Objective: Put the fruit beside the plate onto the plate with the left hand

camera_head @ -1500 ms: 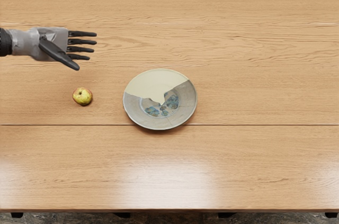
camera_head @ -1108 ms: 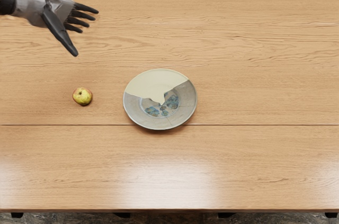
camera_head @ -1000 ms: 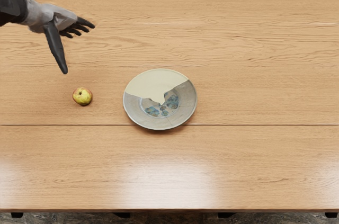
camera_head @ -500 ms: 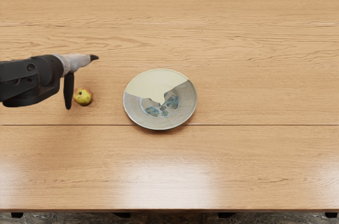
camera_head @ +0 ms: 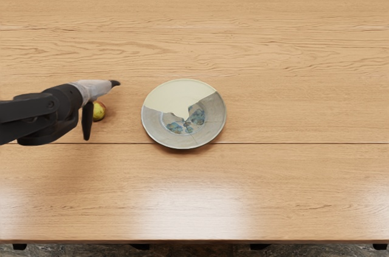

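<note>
— One step in hand, by the look of it: reaching for the fruit [camera_head: 100, 111]; nothing grasped or lifted yet.
— Lying where?
— On the bench [camera_head: 273, 38], at nine o'clock of the plate [camera_head: 176, 96]; near it but apart; partly hidden behind the thumb [camera_head: 87, 124].
— And the left hand [camera_head: 89, 92]?
— Spread and holding nothing; seen edge-on, with the thumb hanging down at nine o'clock of the fruit and a dark fingertip [camera_head: 114, 83] pointing toward three o'clock beyond it; brought in low on a forearm from nine o'clock.
— Touching the fruit?
— Cannot tell; too close to separate.
— Next?
— Probably closing thumb and fingers round the fruit; then lifting, carrying toward three o'clock and setting down inside the rim; calls for a gentle, centred grip, given a round thing likely to roll.
</note>
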